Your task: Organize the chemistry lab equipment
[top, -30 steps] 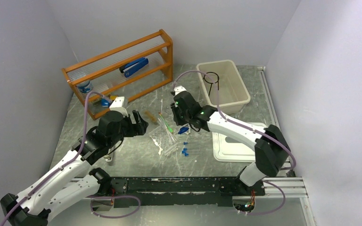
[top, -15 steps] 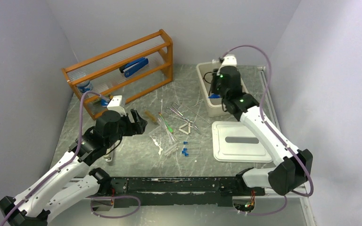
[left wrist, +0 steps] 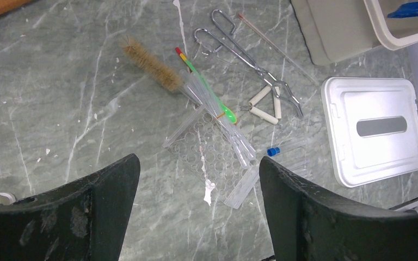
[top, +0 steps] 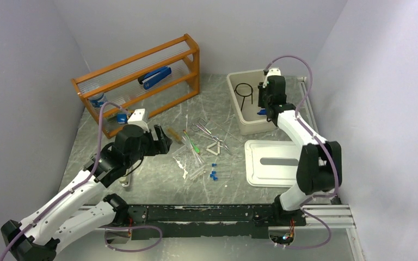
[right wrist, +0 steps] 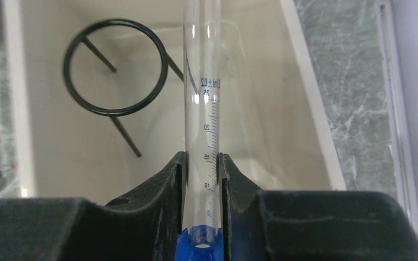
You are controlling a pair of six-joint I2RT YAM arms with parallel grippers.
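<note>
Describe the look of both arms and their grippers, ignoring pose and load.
The left arm and right arm share one build: white links joined by rounded black joints, each trailed by a looping lilac cable. The left gripper and right gripper are matte black, the left one visibly scuffed.

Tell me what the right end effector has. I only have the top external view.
Observer: Right wrist view shows the right end effector shut on a clear graduated tube, gripped just above its blue base.
Operator: Left end effector?
Observer: The left end effector is open, fingers wide apart, nothing between them.
Operator: What's under it?
Observer: Left wrist view shows the clear plastic tube rack lying flat on the table, with thin rods across it.
</note>
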